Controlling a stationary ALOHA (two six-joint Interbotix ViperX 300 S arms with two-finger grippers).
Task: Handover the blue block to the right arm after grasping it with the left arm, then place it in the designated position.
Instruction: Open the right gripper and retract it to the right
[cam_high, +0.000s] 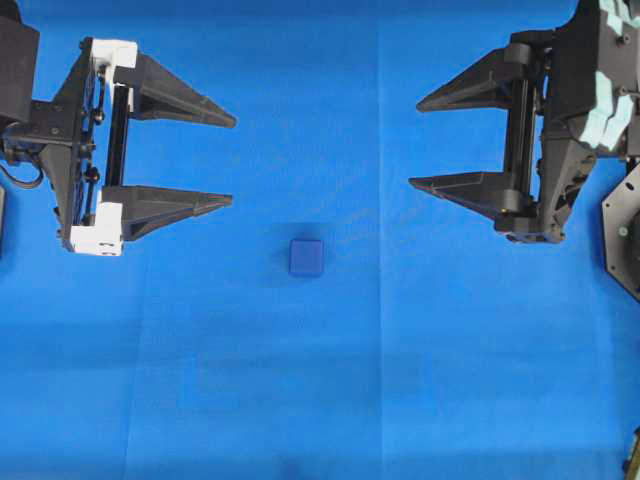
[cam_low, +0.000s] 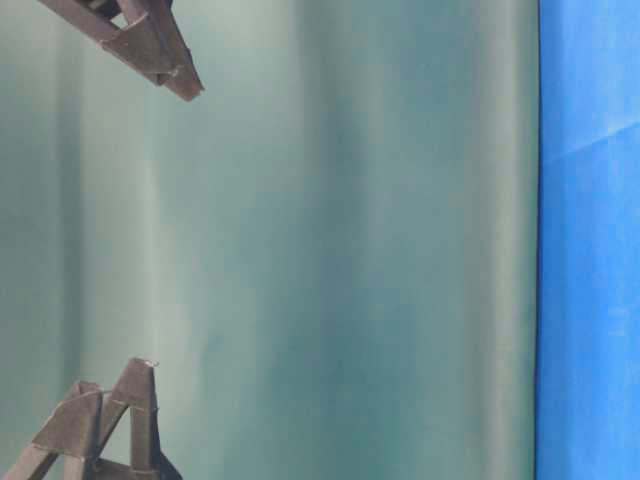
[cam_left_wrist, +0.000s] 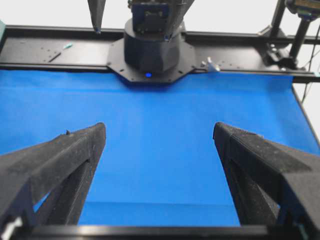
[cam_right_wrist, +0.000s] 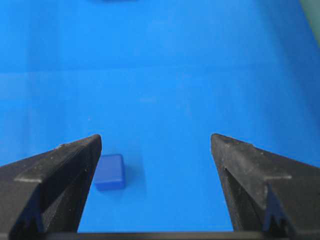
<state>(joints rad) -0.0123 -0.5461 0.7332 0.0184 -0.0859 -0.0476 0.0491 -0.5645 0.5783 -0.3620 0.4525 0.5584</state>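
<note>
On the surface (cam_high: 330, 400): we see the blue block (cam_high: 306, 257) lying loose, ungrasped.
Left claw (cam_high: 232, 160): released, empty.
Right claw (cam_high: 414, 143): released, empty.
Left to do: we judge everything.

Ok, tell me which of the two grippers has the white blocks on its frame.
The left gripper, on the left of the overhead view. White blocks sit on its frame; the right gripper has a pale grey-green housing instead.

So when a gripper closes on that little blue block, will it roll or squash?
Probably neither. The blue block lies flat on the blue cloth, and its flat faces suggest it will sit rather than roll. It keeps crisp, slightly rounded edges, so it looks rigid. Being small, it is likely light and might slide if nudged.
</note>
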